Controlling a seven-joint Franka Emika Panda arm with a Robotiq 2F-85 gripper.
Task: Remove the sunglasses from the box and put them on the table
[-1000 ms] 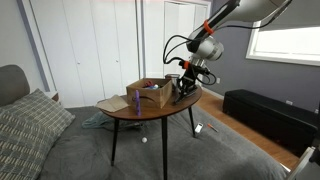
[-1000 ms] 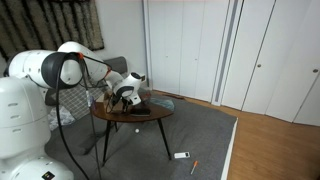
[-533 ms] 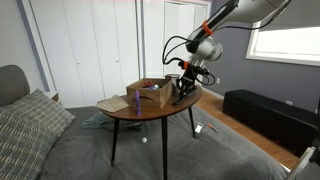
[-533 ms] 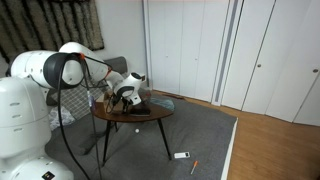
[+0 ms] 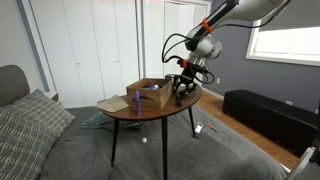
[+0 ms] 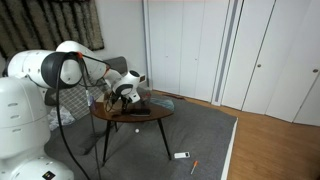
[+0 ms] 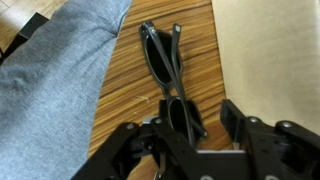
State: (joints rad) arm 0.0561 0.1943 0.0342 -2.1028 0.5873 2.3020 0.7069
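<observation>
Sunglasses: dark, glossy and folded; I see them flat on the table, which has striped wood grain.
Claw: black fingers spread, straddling their near end.
Box: tan cardboard, top open, beside my claw.

I see the sunglasses, dark and folded, lying flat on the table, just beside the box's outer wall. The table is round, reddish-brown striped wood on thin dark legs. The box, tan cardboard with its top open, sits upright on the table top.
</observation>
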